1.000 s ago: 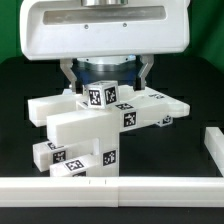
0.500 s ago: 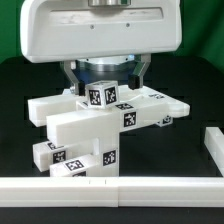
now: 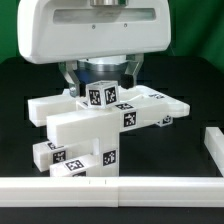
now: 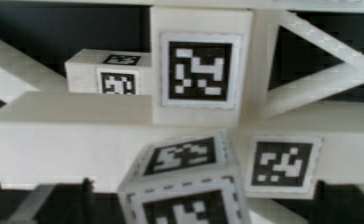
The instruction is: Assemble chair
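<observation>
The partly built chair [image 3: 88,125] stands mid-table, a stack of chunky white tagged blocks with crossing bars. A small tagged cube [image 3: 100,88] sits on top of it. My gripper [image 3: 105,82] hangs straight over this cube, open, with one finger on each side and a little room on both sides. In the wrist view the same cube [image 4: 193,185] lies between the dark fingers [image 4: 58,205], nearer the left one. Beyond it are a long tagged block [image 4: 200,65] and another small cube [image 4: 111,75]. The big white hand is above the chair.
A long plain white rail [image 3: 110,190] runs along the front of the black table. A second white rail piece [image 3: 212,148] lies at the exterior view's right. The chair's bars stick out to both sides below the gripper.
The hand's white body has shifted slightly toward the exterior view's left. The fingers stay around the top cube and the chair has not moved.
</observation>
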Controlling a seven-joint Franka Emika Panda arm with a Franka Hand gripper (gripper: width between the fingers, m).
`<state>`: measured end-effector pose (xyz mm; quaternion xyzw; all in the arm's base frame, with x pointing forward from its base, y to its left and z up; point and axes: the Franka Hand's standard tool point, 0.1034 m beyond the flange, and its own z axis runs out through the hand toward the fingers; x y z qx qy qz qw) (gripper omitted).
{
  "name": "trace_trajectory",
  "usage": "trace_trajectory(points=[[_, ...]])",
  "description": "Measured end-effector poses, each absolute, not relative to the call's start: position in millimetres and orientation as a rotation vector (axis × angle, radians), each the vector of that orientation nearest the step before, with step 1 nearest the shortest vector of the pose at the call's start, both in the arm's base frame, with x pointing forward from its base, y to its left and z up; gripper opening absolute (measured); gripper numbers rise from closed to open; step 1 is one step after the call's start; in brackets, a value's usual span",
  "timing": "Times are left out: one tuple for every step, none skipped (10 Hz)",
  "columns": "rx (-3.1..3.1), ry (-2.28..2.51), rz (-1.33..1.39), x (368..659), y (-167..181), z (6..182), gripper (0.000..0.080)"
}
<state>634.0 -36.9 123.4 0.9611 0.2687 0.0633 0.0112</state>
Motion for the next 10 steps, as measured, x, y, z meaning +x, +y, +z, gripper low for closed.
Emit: trace_trajectory(points=[[2.998,0.838,0.197,634.0,-37.0,123.4,0.0467],[2.998,0.837,0.198,634.1,-37.1,123.5,0.0286],[2.998,0.837,0.198,634.0,-37.1,123.5,0.0285],[3.003,0.825,0.198,634.0,-37.1,123.5,0.0285],[3.026,0.747,0.199,634.2,-37.3,122.9,0.0285],[3.055,0.634,0.204,635.2,-37.6,122.9,0.0285],[3.089,0.481,0.207,635.6,-37.0,123.1,0.0285],[3.120,0.299,0.207,635.6,-36.2,123.0,0.0285],[3.141,0.130,0.206,635.6,-35.7,123.1,0.0287],[3.151,-0.050,0.205,635.6,-35.2,123.1,0.0287]])
